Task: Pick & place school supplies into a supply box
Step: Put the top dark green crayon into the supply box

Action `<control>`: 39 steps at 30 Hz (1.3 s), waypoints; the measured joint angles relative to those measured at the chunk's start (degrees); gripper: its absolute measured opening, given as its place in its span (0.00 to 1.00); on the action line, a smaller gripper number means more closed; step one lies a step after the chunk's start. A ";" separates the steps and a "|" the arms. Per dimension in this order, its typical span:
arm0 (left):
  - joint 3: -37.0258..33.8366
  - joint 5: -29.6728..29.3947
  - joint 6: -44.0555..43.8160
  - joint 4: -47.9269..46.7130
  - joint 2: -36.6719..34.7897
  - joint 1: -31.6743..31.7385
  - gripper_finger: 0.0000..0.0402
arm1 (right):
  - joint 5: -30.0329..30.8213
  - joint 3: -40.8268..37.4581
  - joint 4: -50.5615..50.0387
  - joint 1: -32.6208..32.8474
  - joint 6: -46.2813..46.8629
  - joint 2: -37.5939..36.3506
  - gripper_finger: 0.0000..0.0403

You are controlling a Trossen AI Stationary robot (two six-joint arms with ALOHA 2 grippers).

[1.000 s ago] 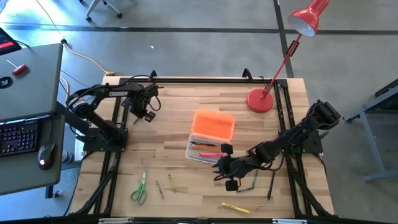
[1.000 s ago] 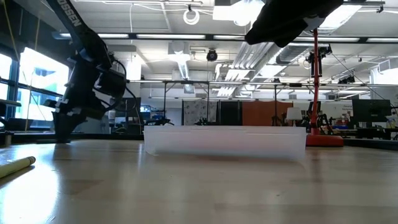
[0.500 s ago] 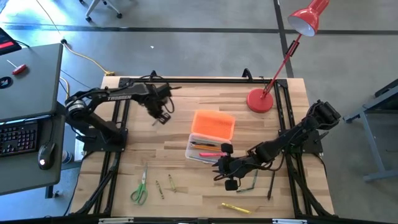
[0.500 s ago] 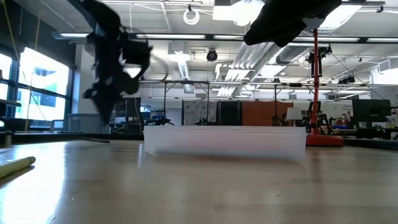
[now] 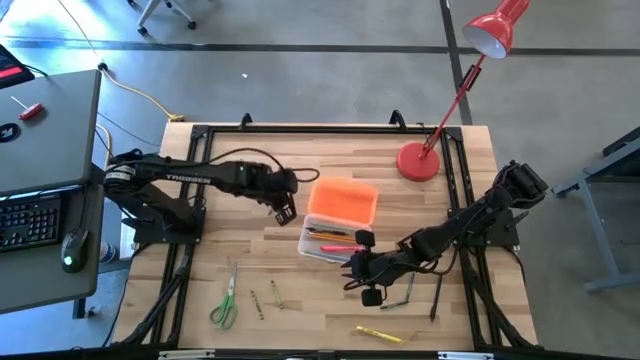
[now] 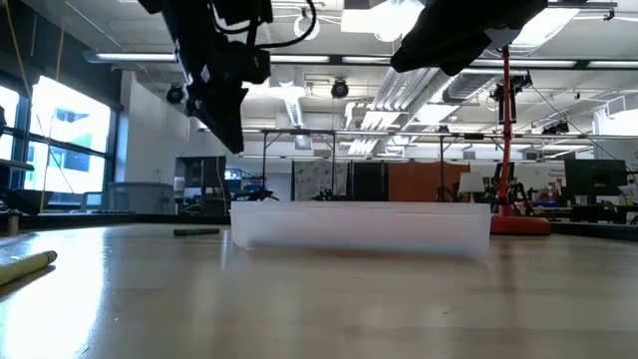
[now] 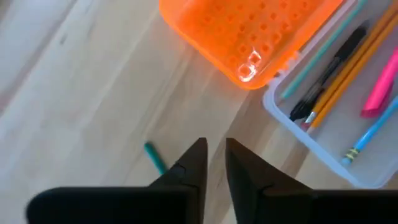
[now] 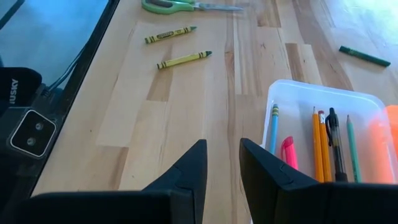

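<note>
the left gripper (image 5: pixel 283 211) has swung in beside the orange-lidded clear plastic supply box (image 5: pixel 338 222), fingers slightly apart and empty; a small green crayon (image 7: pixel 155 158) lies below.

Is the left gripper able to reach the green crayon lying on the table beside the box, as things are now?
Probably yes. The left gripper hangs above the table just left of the orange lid, and the green crayon lies on bare wood right below its fingertips. Nothing stands between them; the fingers are slightly apart.

Red desk lamp (image 5: pixel 440 130) at the back of the wooden table (image 5: pixel 250 240), keyboard (image 5: pixel 28 222) and mouse (image 5: pixel 68 262) on a side desk.
</note>
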 joint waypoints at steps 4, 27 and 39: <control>-7.61 -6.41 -5.99 6.27 0.09 -4.94 0.27 | -0.28 0.02 -0.02 0.04 0.08 0.00 0.18; -28.56 -24.22 -18.77 63.75 18.84 -8.27 0.24 | -0.39 0.04 0.85 0.04 -1.33 0.00 0.18; -27.99 -15.49 -17.25 60.17 11.21 -8.25 0.17 | -0.22 0.04 0.85 0.05 -1.33 0.00 0.18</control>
